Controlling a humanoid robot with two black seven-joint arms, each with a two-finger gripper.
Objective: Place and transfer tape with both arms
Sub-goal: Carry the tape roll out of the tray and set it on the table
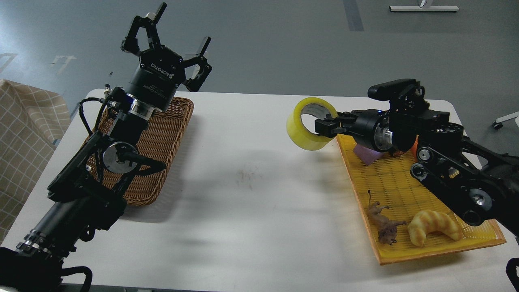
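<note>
The tape (305,129), a wide yellow translucent roll with a grey-white core, hangs in the air over the white table (251,194), just left of the yellow basket (405,182). My right gripper (329,125) is shut on the roll's right wall, one finger inside the core. My left gripper (174,36) is open and empty, raised high above the far end of the brown wicker basket (162,138), fingers pointing up and away.
The yellow basket holds a purple block (367,155), a toy animal (383,225) and a croissant (434,227); my right arm hides other items. A checked cloth (24,134) lies at the left edge.
</note>
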